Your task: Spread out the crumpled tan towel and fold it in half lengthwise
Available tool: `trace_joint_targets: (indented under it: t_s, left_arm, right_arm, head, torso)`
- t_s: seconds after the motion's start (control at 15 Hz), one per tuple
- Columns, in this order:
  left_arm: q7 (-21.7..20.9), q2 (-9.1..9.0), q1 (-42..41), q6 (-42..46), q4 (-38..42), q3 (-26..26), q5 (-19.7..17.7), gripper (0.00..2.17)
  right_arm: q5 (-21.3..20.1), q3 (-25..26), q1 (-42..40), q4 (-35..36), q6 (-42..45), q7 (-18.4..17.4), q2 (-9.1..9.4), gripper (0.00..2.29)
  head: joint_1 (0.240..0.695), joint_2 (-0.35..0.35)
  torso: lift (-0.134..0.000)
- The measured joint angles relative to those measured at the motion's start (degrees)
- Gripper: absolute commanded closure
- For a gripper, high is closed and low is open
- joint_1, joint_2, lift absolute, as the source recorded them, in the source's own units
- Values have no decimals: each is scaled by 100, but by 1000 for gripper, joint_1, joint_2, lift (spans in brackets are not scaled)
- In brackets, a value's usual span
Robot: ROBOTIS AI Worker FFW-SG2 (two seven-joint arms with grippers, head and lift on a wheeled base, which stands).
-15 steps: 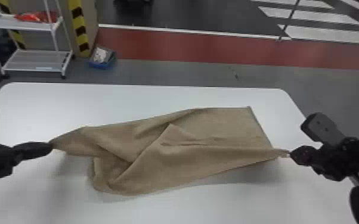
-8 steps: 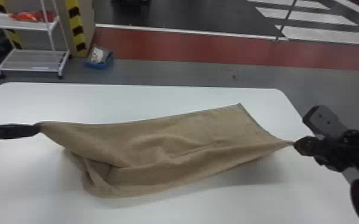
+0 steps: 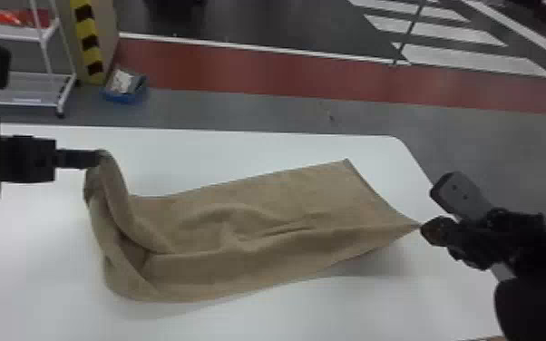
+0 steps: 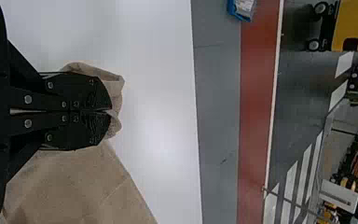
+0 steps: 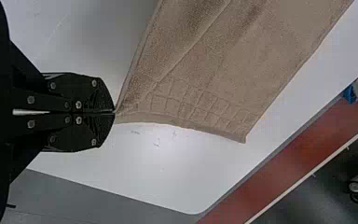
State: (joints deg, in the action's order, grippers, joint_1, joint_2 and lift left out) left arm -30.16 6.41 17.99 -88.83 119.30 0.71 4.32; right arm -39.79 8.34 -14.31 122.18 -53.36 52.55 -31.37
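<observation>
Left end effector (image 3: 99, 158) has swung inward and toward the far side of the desk (image 3: 258, 313) since half a second ago, dragging its end of the towel (image 3: 258, 226) with it. It's pinching that bunched-up end pretty tight. Right end effector (image 3: 423, 225) has the near right corner nipped between its closed fingers. Towel's stretched across the desk between them, folds piled up on the left, way smoother toward the right.

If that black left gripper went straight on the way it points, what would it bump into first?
The left gripper would first meet the tan cloth towel bunched at its fingertips; beyond that, perhaps the white tabletop, though depth is unclear.
</observation>
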Motion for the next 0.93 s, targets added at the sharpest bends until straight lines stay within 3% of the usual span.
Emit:
trace_joint_targets:
  t_s: [0.07,0.2,0.33,0.6,0.67,0.8,0.93]
  left_arm:
    - [71,-57,61,13,-83,-206,15,-1]
    - [145,-25,3,57,-288,-564,96,-1]
    - [159,159,-196,155,-416,-609,121,29]
    - [-74,1005,-955,247,-16,77,-50,33]
    - [-173,1145,-1219,220,170,294,-121,36]
    - [-295,1268,-1799,141,552,657,-323,36]
    - [-253,1178,-2280,24,934,756,-503,66]
  right_arm:
    - [-28,24,-87,61,-2,0,43,1180]
    - [-52,72,-200,171,-8,1,110,1180]
    - [-36,116,-228,277,-77,15,146,1180]
    - [-45,180,-231,397,-223,65,224,1180]
    - [-65,186,-229,405,-229,70,255,1180]
    - [-102,209,-209,411,-233,72,332,1177]
    - [-136,217,-178,411,-236,71,424,1177]
  head:
    - [695,-278]
    - [695,-311]
    - [695,-309]
    - [695,-215]
    - [695,-197]
    - [695,-177]
    - [695,-188]
  torso:
    - [-123]
    - [-123]
    - [-123]
    - [-123]
    - [-123]
    - [-123]
    - [-123]
